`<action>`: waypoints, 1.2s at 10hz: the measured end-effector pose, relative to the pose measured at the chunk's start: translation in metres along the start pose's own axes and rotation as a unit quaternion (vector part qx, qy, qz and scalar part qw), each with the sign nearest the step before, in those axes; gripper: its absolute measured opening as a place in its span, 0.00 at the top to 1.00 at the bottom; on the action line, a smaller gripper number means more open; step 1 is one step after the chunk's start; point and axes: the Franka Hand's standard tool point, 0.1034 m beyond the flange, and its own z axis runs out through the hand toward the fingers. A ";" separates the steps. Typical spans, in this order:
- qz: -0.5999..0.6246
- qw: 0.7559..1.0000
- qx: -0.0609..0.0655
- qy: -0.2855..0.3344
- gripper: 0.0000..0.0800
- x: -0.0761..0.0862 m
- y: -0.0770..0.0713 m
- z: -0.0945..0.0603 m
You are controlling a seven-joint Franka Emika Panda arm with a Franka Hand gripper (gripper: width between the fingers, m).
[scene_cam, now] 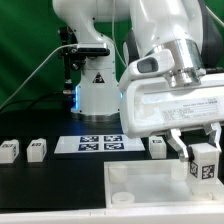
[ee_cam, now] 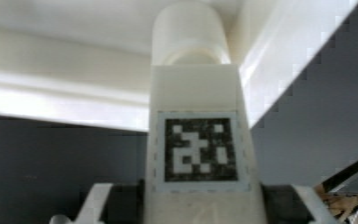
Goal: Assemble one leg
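**Fig. Hand and leg over the panel.** The hand (scene_cam: 203,150) (ee_cam: 197,207) is closed on the leg (scene_cam: 205,166) (ee_cam: 197,95). In the exterior view its two dark finger pads (scene_cam: 181,146) flank the small white block. In the wrist view dark finger pads (ee_cam: 108,203) press both sides of the leg's tagged end. The leg's black-and-white tag (scene_cam: 204,168) (ee_cam: 199,150) faces each camera. In the wrist view the leg runs away from the hand to a narrower rounded end.

In the exterior view the leg hangs upright over the near corner of the panel (scene_cam: 150,186) on that view's right. Whether the leg's lower end touches the panel cannot be told. The panel is a flat white square lying on the dark tabletop (scene_cam: 50,192), with a round socket (scene_cam: 122,197) showing at its near corner on the view's left.

Behind the panel the marker board (scene_cam: 98,143) lies flat, carrying several tags. One loose leg (scene_cam: 157,146) stands just beside the board on the view's right. Two more loose legs stand close together on the view's left, side by side. The arm's white base (scene_cam: 95,90) rises behind the board before a green backdrop.
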 end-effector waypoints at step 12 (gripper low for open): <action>0.001 1.000 0.001 -0.005 0.20 0.000 0.001 0.001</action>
